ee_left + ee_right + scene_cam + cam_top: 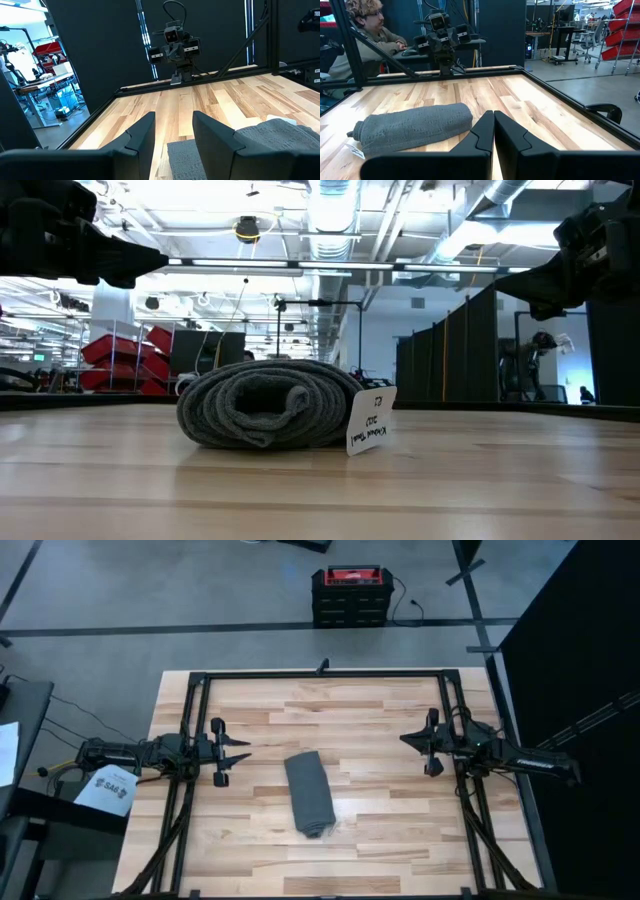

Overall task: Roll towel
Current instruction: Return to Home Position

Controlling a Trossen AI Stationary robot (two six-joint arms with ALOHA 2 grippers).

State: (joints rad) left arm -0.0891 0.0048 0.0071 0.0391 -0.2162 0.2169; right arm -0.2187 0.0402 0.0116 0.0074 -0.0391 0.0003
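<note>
Parted left gripper [243, 752] and pinched-together right gripper [405, 738], both clear of the cloth

Held above the pale wooden plank table [380, 840], facing each other from opposite sides, well apart from the plain dark grey soft towel [308, 795] between them. Wound into a tight roll near the table's middle, long axis running from far edge to near edge, slightly skewed; spiral end turned toward the low camera, a small white handwritten paper tag [370, 421] just beside it
</note>
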